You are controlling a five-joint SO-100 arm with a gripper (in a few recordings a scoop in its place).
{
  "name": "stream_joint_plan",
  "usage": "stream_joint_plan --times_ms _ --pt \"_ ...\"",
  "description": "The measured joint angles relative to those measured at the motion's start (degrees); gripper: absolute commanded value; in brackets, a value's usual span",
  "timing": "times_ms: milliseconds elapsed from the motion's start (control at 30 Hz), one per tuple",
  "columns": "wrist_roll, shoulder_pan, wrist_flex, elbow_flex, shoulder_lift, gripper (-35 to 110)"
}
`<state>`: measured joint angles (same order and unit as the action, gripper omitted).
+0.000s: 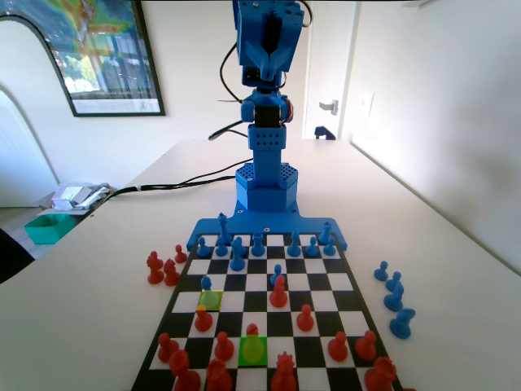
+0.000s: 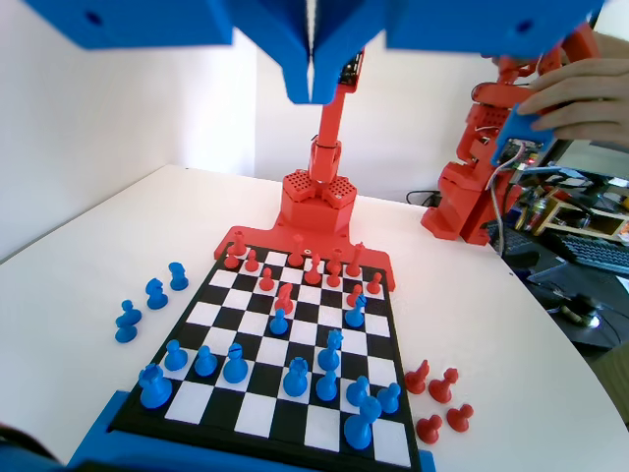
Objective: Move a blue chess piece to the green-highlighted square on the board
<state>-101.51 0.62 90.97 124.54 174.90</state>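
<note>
The board (image 1: 355, 303) lies in front of the blue arm (image 1: 264, 138), which is folded upright at the far end. My gripper (image 2: 313, 90) hangs high above the board with its jaws closed together and nothing between them. A blue chess piece, a bishop (image 1: 206, 283), stands at the olive square (image 1: 210, 300) on the left of the fixed view; in the wrist view that bishop (image 2: 356, 313) is right of centre. The green-highlighted square (image 1: 253, 351) is in the second row from the near edge, and a red bishop (image 1: 252, 330) stands on it.
A blue pawn (image 1: 277, 273) stands mid-board behind a red bishop (image 1: 278, 293). Several blue pieces (image 1: 393, 298) stand off the board on the right of the fixed view, several red ones (image 1: 163, 269) on the left. A green box (image 1: 49, 228) sits at the table's left edge.
</note>
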Motion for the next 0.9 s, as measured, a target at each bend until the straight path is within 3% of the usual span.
stream_joint_plan --times_ms 267,567,900 --pt "-0.4 -0.3 -3.0 -0.4 -0.1 1" --pt "2.1 -3.8 1.6 -13.8 -9.1 1" --pt "5.9 -4.7 2.2 -24.4 -30.1 1"
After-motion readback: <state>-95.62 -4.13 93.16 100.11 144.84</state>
